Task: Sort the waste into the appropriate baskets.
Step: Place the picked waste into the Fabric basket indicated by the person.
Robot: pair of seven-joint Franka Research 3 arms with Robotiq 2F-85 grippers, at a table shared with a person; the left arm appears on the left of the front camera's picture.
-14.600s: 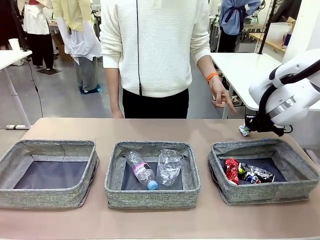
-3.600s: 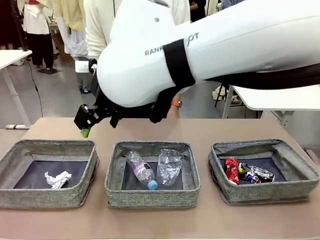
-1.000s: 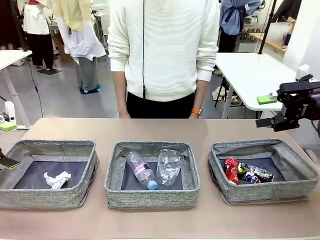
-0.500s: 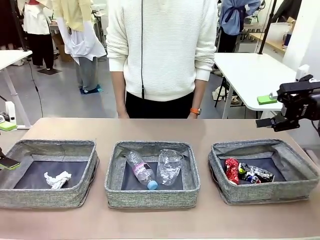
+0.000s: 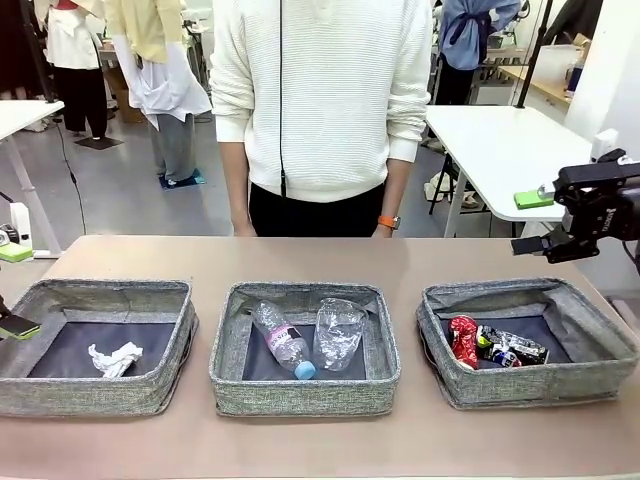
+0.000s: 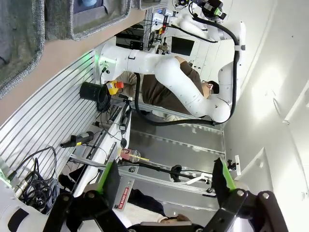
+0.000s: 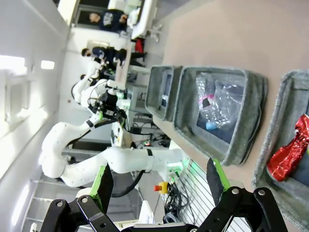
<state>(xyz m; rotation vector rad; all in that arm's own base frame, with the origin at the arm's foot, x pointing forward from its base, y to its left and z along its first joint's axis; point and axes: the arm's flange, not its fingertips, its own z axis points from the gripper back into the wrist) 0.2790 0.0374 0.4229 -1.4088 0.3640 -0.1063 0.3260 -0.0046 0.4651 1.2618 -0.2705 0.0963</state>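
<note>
Table [image 5: 420, 258]: 3 baskets [image 5: 303, 400], 5 waste pcs [image 5: 338, 333]

Left gripper [image 6: 164, 181]: at the far left edge of the scene, jaws wide apart, nothing between the green pads [image 6: 107, 176].
Right gripper [image 5: 535, 222]: at the far right, raised, fingers pointing left, jaws wide apart, empty.
Right fingertips [image 7: 103, 182]: green pads spread, nothing gripped.
Person: standing at the far side, arms hanging down.
</note>
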